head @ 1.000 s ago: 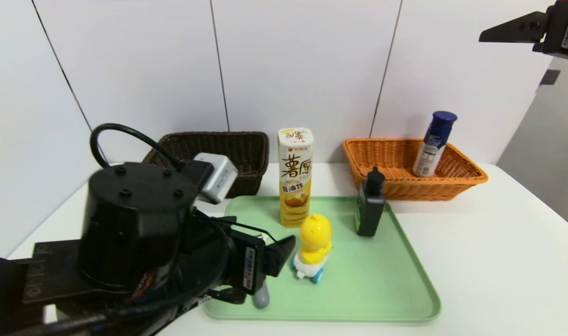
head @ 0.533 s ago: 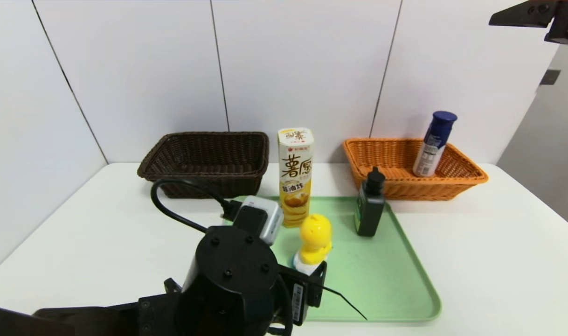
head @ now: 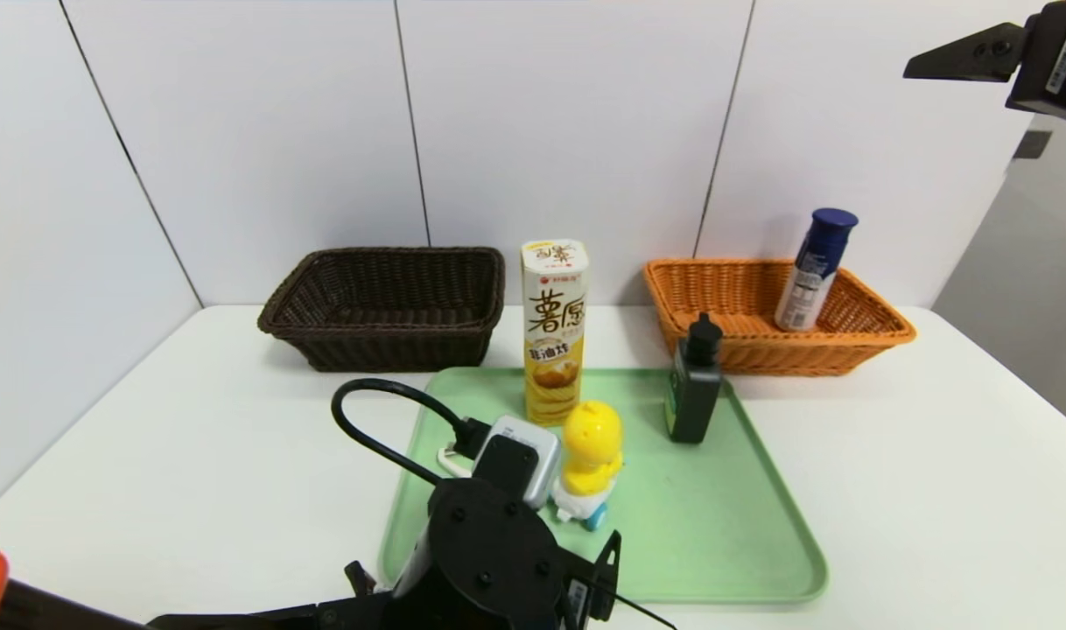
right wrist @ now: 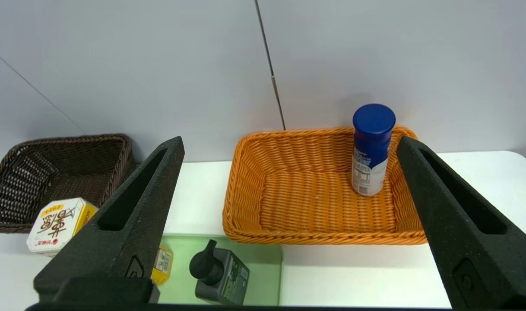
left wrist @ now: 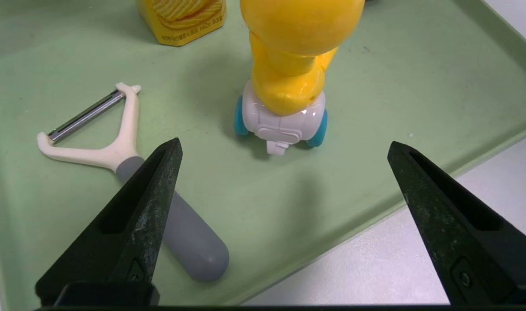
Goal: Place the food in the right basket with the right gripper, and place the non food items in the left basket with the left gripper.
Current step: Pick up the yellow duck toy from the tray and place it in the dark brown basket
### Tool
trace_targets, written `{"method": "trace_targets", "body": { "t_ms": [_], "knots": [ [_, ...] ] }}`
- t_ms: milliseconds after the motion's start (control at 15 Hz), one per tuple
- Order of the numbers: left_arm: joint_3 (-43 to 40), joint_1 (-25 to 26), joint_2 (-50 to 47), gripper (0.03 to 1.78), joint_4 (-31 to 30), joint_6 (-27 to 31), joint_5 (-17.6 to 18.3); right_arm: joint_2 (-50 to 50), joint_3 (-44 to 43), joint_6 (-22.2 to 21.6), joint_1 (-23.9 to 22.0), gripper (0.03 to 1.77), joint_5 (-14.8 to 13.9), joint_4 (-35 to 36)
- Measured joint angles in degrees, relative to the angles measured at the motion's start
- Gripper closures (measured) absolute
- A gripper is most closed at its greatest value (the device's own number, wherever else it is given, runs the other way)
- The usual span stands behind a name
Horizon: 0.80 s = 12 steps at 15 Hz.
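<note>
Yellow plastic on a white wheeled base: that toy (left wrist: 286, 77) stands straight ahead of your left pincer (left wrist: 284, 149), upright on the green tray (left wrist: 397, 86). The two fingers stand wide apart with nothing between them, low over the tray's near edge, and the toy is beyond the tips, not yet between them.

To do this pickup well, drive forward until the toy's narrow yellow body sits between the fingers, not just the round head, which looks likely to slip. Stay centred; the wheels suggest it may roll away if one finger touches first. Close on both sides together.

Mind the peeler (left wrist: 116, 147) lying flat just beside the finger on the side away from the toy's open flank; its grey handle runs under that finger, so keep enough height not to drag it. The snack box (left wrist: 181, 19) stands just beyond the toy, so stop before pushing into it.

Once held, lift clear and carry toward the brown basket (head: 384, 302), beyond and off to the pincer's left.

Your right pincer (right wrist: 289, 144) waits high, fingers apart and empty, facing the orange basket (right wrist: 254, 207), where a blue-capped bottle (right wrist: 371, 151) stands. The dark pump bottle (head: 692, 385) stays on the tray.
</note>
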<state>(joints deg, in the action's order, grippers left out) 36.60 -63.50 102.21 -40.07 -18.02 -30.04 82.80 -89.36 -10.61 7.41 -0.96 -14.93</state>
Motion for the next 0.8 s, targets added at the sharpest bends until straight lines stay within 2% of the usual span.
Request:
{"method": "trace_targets", "body": {
  "t_ms": [200, 333, 800],
  "knots": [
    [-0.1, -0.3, 3.2, 0.12, -7.5, 4.2, -2.8, -0.1, 0.5, 0.0, 0.0, 0.11, 0.1, 0.0],
    [-0.3, -0.3, 5.2, 0.12, -13.0, 7.7, -3.3, -0.1, 1.1, 0.0, 0.0, 0.11, 0.1, 0.0],
    [0.1, -0.3, 7.7, 0.12, -14.5, 7.5, -2.8, -0.8, 2.9, 0.0, -0.2, 0.11, 0.1, 0.0]
  ]
}}
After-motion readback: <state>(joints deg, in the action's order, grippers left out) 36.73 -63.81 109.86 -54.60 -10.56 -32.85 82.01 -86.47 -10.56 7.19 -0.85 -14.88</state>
